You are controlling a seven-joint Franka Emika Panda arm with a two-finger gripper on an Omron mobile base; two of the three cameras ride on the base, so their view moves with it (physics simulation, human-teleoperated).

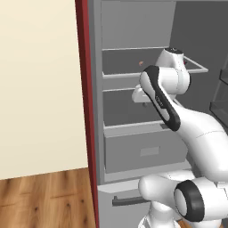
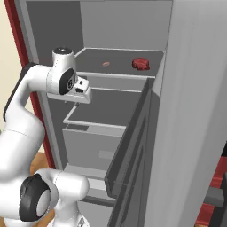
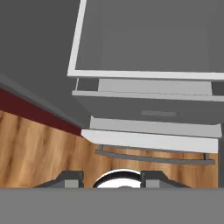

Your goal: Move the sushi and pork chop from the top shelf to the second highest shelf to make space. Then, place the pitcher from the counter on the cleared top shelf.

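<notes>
Right base view: two shelves (image 2: pixel 119 55), one pork chop (image 2: pixel 141 63)

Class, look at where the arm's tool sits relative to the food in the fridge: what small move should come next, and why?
Probably raise the tool and reach in over the top shelf toward the sushi. It faces down near the second highest shelf, nothing between its fingers, while the sushi and pork chop sit above.

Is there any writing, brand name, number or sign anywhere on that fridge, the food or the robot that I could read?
None: no readable text in any view.
The drawer front bears a plain pale rectangle with nothing written on it.
The top shelf, the red pork chop and the small sushi piece carry no labels.
The robot arm shows a small logo on its black link, too blurry to read; a faint dark speck on its top cap is too small to read.
</notes>
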